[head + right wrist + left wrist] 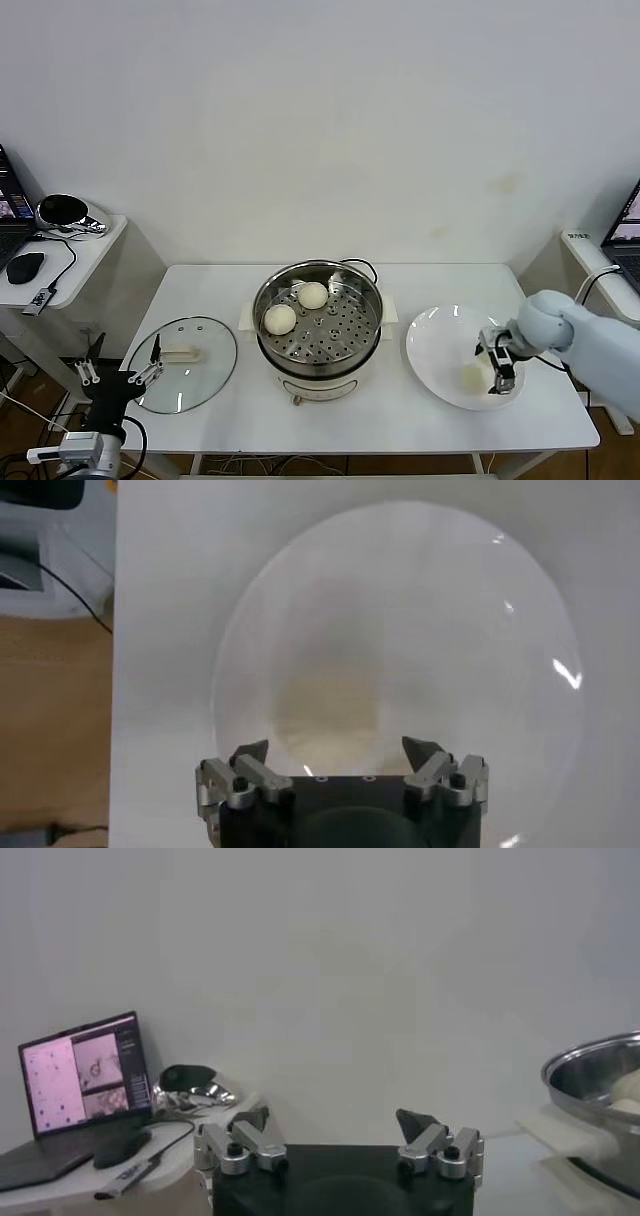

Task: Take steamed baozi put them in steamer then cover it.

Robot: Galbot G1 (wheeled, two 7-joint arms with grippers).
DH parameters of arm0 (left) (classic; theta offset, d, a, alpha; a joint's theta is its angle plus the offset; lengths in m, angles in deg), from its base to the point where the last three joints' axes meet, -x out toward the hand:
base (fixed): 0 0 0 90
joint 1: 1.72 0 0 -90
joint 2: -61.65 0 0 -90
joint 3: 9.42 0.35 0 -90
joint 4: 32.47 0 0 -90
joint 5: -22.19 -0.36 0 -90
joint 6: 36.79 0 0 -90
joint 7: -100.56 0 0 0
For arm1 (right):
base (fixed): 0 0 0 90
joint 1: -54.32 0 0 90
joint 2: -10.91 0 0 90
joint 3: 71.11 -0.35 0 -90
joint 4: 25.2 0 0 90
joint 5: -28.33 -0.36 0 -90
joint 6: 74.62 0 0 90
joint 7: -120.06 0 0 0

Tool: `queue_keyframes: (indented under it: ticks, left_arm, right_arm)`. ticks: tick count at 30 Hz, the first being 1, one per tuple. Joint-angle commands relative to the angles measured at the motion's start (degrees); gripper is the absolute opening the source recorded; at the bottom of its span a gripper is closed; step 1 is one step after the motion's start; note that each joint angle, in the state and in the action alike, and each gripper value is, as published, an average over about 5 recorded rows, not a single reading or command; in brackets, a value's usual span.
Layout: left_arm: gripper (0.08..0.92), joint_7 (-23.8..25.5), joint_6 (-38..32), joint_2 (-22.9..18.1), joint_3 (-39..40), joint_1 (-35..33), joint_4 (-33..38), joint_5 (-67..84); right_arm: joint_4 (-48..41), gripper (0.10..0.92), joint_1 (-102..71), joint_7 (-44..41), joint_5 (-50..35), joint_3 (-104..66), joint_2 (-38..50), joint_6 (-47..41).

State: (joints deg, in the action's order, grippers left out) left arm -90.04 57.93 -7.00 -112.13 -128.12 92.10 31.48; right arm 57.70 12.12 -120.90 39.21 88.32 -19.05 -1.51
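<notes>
- You are working with the right claw (502, 368), which is hanging low over the white plate (435, 345) on the right side of the desk (400, 425), its fingers spread apart and gripping nothing.
- One baozi on the plate (472, 378) is lying just to the left of that claw, close against it; in the right wrist view it is showing only as a pale blur (325, 715) ahead of the open fingers, so you cannot tell whether they are straddling it yet.
- The bun is round, so no long axis is mattering here; what counts is centring the claw over it before closing.
- The right arm is clearly the nearer one for this bun.
- The steamer (318, 325) is sitting at the middle of the desk, to the left of the plate, with two baozi (296, 307) already resting on the far-left part of its perforated tray.
- The cover (185, 362) is lying flat on the desk left of the steamer.
- Your left claw (118, 375) is waiting at the near-left desk edge beside the cover, fingers apart and empty.
</notes>
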Motion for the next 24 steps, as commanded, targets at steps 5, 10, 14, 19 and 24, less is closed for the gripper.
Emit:
queue_keyframes:
  ticks: [5, 10, 14, 19, 24]
  left_arm:
    - [0.823, 0.0, 0.0, -0.1, 0.1, 0.4, -0.6, 0.1]
    - [0.823, 0.0, -0.1, -0.1, 0.2, 0.5, -0.9, 0.1]
    - [0.823, 0.0, -0.1, 0.0, 0.1, 0.6, -0.9, 0.1]
    - [0.823, 0.0, -0.1, 0.0, 0.1, 0.7, -0.9, 0.2]
    - [0.823, 0.0, -0.1, 0.1, 0.2, 0.9, -0.8, 0.2]
  right_arm:
    - [-2.4, 0.789, -2.9, 0.3, 1.9, -1.7, -2.0, 0.4]
    - [-2.5, 0.727, -2.8, 0.1, 2.2, -1.7, -2.1, 0.4]
    - [-2.3, 0.664, -2.4, -0.3, 2.2, -1.7, -2.3, 0.5]
    - [-1.0, 0.58, 1.7, -1.1, 0.4, 0.0, -1.2, 0.4]
    - [-0.4, 0.569, 13.0, -3.3, -2.8, 5.4, 0.2, 0.7]
